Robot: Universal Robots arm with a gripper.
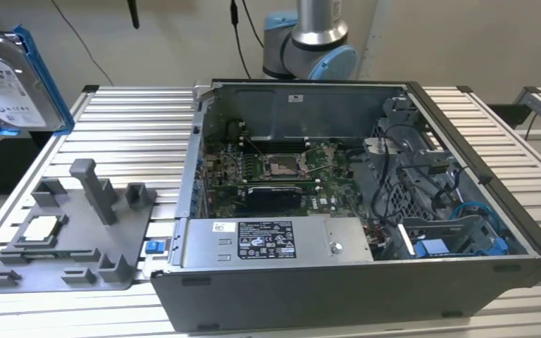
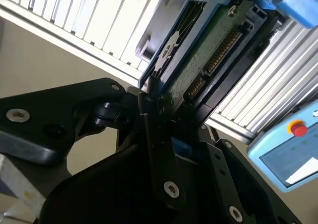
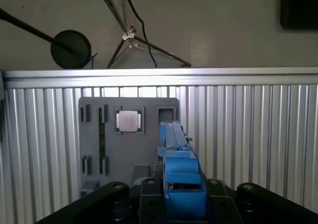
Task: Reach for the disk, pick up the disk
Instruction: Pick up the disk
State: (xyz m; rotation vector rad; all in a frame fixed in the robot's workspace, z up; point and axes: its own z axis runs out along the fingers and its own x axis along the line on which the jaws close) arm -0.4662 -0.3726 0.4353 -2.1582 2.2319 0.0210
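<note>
The disk point(image 1: 12, 77), a silver drive with a white label in a bright blue bracket, hangs upright in the air at the exterior view's far left, well above the table. In the second wrist view its green circuit-board underside point(image 2: 208, 50) shows, and my gripper point(image 2: 171, 110) is shut on its near end with a black finger on each face. Edge-on in the first wrist view, the disk point(image 3: 179, 154) stands in my gripper point(image 3: 181, 194), above the grey fixture point(image 3: 94, 134).
An open computer case point(image 1: 458, 169) takes up the middle and right of the slatted aluminium table point(image 1: 129, 127). The grey fixture point(image 1: 64, 239) holds a small square chip point(image 1: 40, 227). A grey labelled box point(image 1: 270, 241) sits inside the case. A pendant point(image 2: 288, 154) lies nearby.
</note>
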